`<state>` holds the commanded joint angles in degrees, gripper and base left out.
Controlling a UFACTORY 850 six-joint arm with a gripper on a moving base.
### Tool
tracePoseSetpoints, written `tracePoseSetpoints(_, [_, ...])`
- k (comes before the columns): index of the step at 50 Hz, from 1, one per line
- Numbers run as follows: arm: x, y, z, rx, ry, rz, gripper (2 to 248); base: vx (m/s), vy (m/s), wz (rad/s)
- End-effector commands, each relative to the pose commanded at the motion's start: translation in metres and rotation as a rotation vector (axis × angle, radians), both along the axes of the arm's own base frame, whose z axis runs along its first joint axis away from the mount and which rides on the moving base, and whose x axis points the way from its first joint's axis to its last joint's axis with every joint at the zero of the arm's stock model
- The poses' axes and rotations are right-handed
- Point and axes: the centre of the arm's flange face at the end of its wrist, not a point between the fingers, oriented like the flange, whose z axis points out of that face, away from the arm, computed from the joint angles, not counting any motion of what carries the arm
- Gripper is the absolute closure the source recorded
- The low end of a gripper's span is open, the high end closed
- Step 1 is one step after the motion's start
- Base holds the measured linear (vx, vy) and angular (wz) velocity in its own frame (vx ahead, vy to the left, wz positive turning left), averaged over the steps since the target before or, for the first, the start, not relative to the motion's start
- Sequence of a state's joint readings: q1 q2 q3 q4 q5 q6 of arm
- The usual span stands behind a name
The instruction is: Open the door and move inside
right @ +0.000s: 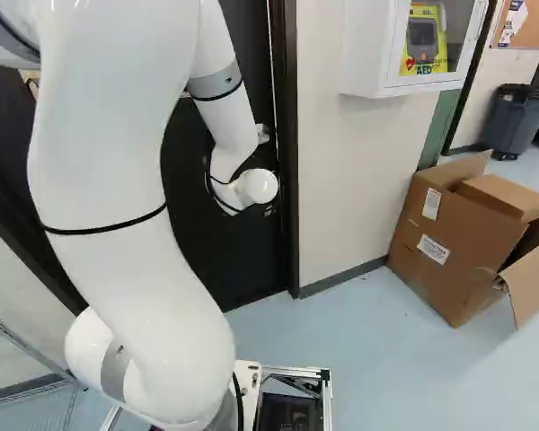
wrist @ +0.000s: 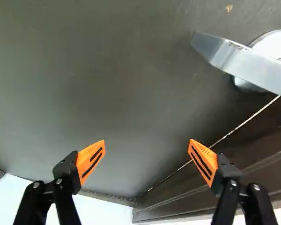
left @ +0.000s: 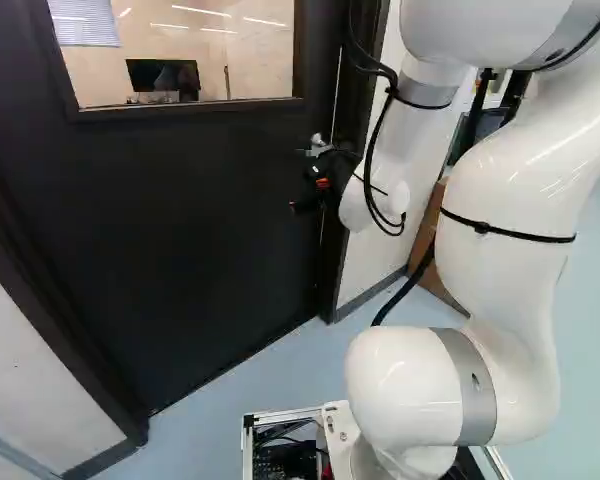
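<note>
My claw [left: 313,182] is released, its orange-padded fingers spread wide, facing a closed black door [left: 180,210]. The silver lever handle [wrist: 248,63] sits ahead, off to one side, near the frame [left: 330,285], apart from both fingers.

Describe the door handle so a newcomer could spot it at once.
Find the dark, windowed door. Near its edge beside the dark frame, ahead of the pincer, off to one side, is the handle: a flat lever on a round plate, its silvery metal standing out from both.

Black windowed door [left: 200,210], shut, silver lever handle [wrist: 248,64] near one edge
</note>
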<state>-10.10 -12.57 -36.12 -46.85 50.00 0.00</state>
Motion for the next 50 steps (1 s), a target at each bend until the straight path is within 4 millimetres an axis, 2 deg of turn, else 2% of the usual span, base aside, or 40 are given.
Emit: tracePoseSetpoints(50, [0.046, 0.001, 0.003, 0.042, -0.083, 0.034, 3, 0.0, 0.0, 0.0])
